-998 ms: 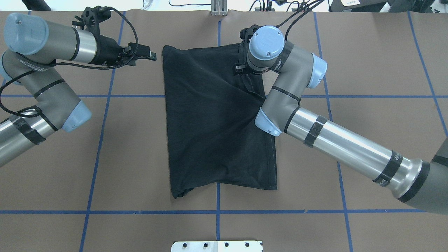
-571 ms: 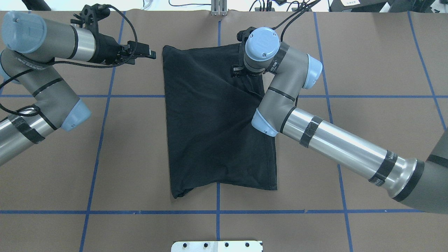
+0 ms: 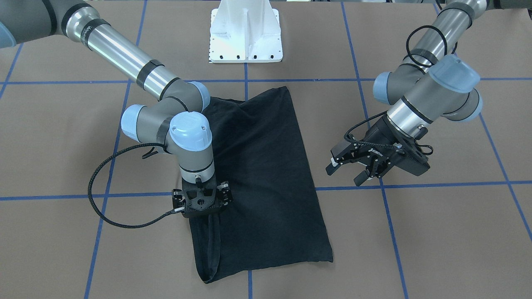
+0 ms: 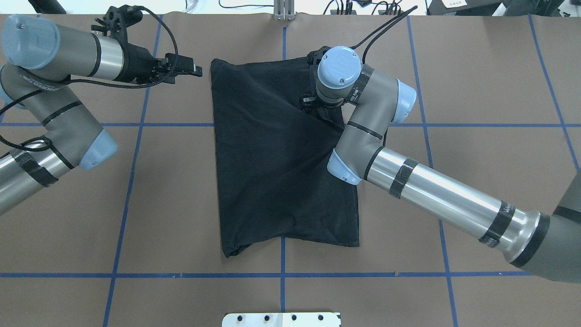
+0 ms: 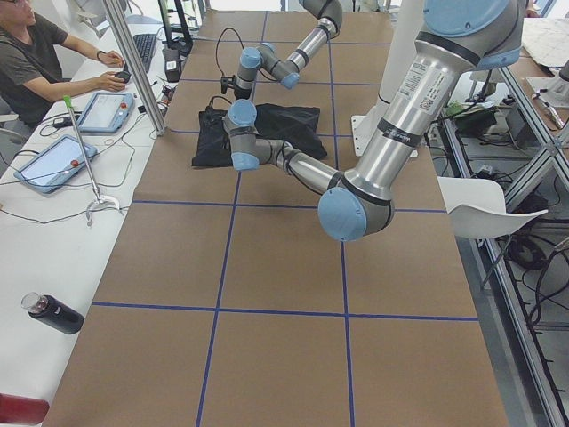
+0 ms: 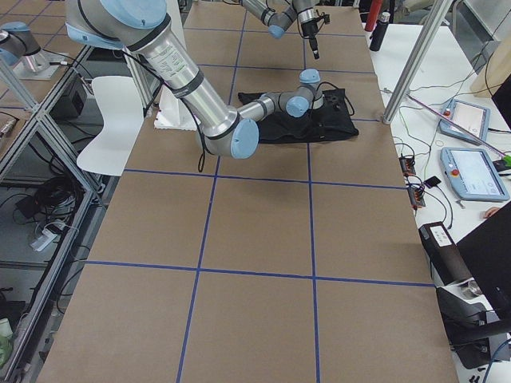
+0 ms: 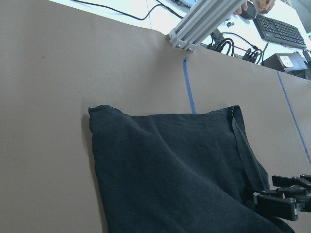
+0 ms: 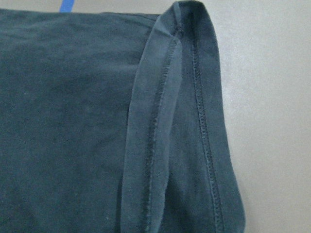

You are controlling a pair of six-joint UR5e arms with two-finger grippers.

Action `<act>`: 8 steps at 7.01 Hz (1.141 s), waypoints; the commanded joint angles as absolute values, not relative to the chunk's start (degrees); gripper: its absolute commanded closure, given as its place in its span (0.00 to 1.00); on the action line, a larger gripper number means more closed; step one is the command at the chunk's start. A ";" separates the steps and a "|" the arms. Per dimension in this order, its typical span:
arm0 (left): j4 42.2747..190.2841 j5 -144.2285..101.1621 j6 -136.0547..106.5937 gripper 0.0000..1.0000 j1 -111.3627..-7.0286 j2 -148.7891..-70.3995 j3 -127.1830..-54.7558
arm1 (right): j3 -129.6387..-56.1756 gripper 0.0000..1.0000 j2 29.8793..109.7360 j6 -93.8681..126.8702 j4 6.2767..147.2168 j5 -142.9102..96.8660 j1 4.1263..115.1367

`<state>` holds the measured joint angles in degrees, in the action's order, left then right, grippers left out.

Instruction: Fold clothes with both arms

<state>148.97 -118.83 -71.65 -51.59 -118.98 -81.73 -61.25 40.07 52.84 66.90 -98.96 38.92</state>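
Hovering my left gripper (image 3: 345,174) over the table (image 4: 476,68), fingers (image 3: 359,178) spread, nothing in them. It sits just beside the far left corner of the shirt (image 4: 272,159) and off the cloth. My right gripper (image 3: 203,209) points straight down onto the shirt's right edge near the far end. Its fingertips are lost against the black cloth and its wrist camera shows none, so I cannot tell whether it has pinched anything. That camera shows only a doubled hem (image 8: 160,121) close up, with bare table beside it.

The shirt lies flat in the middle of the table as a long narrow rectangle, sides seemingly tucked in, no logo showing. It crosses the blue tape lines (image 4: 159,124).

My read: the lengthwise fold looks done, and the step in hand is opening out the turned-over right edge with my right gripper. Next move as I judge it:
- Right needs a firm pinch on the turned-over layer.
- Left can stay where it is.
- Right then lifts and draws the folded edge outward, evenly, or the cloth skews.
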 commanded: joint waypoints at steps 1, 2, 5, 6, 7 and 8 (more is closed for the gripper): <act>148.97 -118.83 -71.63 0.00 -51.50 -118.92 -81.74 | -61.26 0.02 40.43 51.16 67.06 -99.66 39.81; 148.97 -118.83 -71.72 0.00 -51.50 -119.00 -81.74 | -61.26 0.02 40.69 50.54 67.06 -100.63 40.77; 148.71 -119.62 -71.72 0.00 -51.50 -119.09 -82.35 | -61.44 0.02 41.48 47.82 67.15 -104.31 43.76; 148.62 -119.62 -71.72 0.00 -51.50 -119.09 -82.44 | -61.44 0.02 42.27 46.94 67.15 -104.50 44.29; 148.54 -119.62 -71.72 0.00 -51.50 -119.18 -82.35 | -61.44 0.02 42.54 45.63 67.15 -104.76 44.99; 148.45 -119.62 -71.72 0.00 -51.50 -119.18 -82.35 | -61.52 0.02 42.02 45.62 67.15 -105.81 45.52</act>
<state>148.55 -119.61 -71.72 -51.50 -119.15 -82.35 -61.46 42.24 46.14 67.15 -104.86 44.82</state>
